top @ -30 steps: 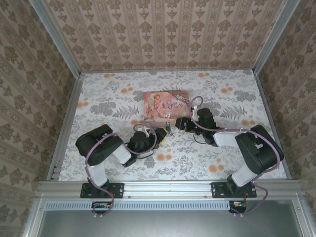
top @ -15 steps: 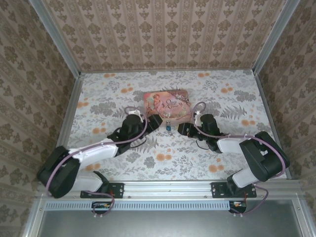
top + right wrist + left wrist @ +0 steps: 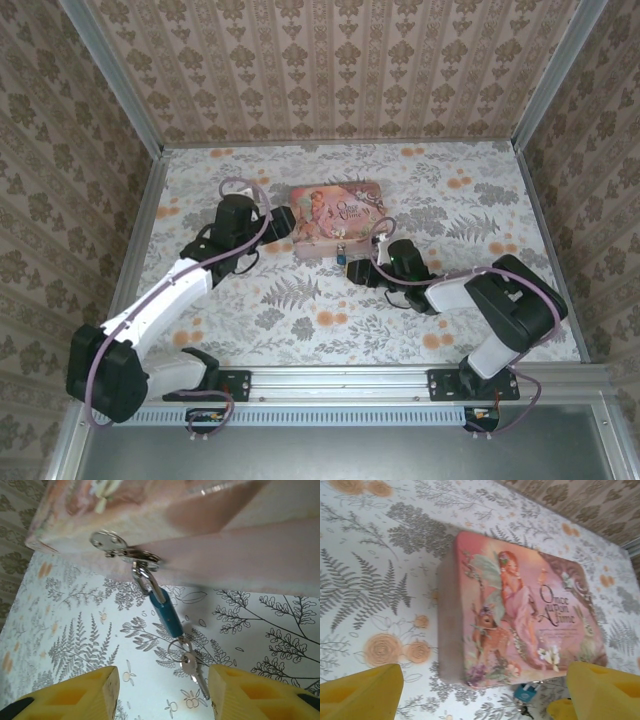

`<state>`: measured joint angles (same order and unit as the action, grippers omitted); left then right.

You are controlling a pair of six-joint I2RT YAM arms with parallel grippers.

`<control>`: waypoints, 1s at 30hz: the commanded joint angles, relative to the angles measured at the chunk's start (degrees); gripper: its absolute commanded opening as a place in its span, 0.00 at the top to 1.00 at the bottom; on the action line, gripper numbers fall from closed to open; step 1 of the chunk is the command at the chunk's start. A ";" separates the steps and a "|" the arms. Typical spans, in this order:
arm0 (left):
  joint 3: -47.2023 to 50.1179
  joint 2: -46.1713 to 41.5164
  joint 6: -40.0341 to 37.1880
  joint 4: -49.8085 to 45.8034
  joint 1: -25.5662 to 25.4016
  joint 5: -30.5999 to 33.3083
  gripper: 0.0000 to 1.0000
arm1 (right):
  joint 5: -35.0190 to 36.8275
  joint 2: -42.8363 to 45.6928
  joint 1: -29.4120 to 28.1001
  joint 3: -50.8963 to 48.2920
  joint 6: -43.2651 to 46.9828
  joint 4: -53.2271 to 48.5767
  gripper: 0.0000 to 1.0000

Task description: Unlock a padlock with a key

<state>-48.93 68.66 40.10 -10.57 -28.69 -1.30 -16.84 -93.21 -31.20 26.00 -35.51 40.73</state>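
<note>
The padlock (image 3: 162,612) is a small blue-bodied lock whose shackle hangs through the metal hasp (image 3: 122,550) on the front of the pink picture tin (image 3: 520,605). A silver key (image 3: 194,674) on a ring lies on the table just below it. My right gripper (image 3: 162,695) is open, its yellow fingers on either side of the key, not touching it. In the top view it (image 3: 357,268) sits just right of the padlock (image 3: 341,257). My left gripper (image 3: 485,700) is open wide at the tin's left front corner, with the padlock (image 3: 526,692) ahead near its right finger.
The tin (image 3: 337,212) lies in the middle of the floral table. Patterned walls and metal rails (image 3: 135,240) enclose the table on three sides. Open floral tabletop (image 3: 330,320) lies in front of the tin.
My left arm has stretched out from its folded pose, its gripper going from beside the padlock to the tin's left end and opening wider. My right gripper has shifted slightly left and nearer.
</note>
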 commanded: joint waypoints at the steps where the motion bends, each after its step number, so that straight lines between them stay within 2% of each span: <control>1: -2.24 1.87 -4.34 -4.02 1.62 -2.00 0.12 | 2.11 -2.93 -0.27 1.83 2.44 3.92 0.50; 19: -2.98 6.17 -4.18 -1.83 2.21 -4.21 0.12 | 1.68 -10.72 -1.14 6.61 2.10 6.54 0.57; 21: -2.71 6.22 -3.91 -1.57 3.94 -4.55 0.12 | 1.71 -11.09 -1.40 6.89 2.02 6.55 0.58; 30: -2.22 6.57 -3.18 -0.40 4.78 -5.82 0.12 | 2.85 -12.21 -1.98 6.80 2.02 6.62 0.63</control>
<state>-50.13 74.67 37.23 -11.99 -24.32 -6.11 -15.14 -103.61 -32.86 32.12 -33.95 47.46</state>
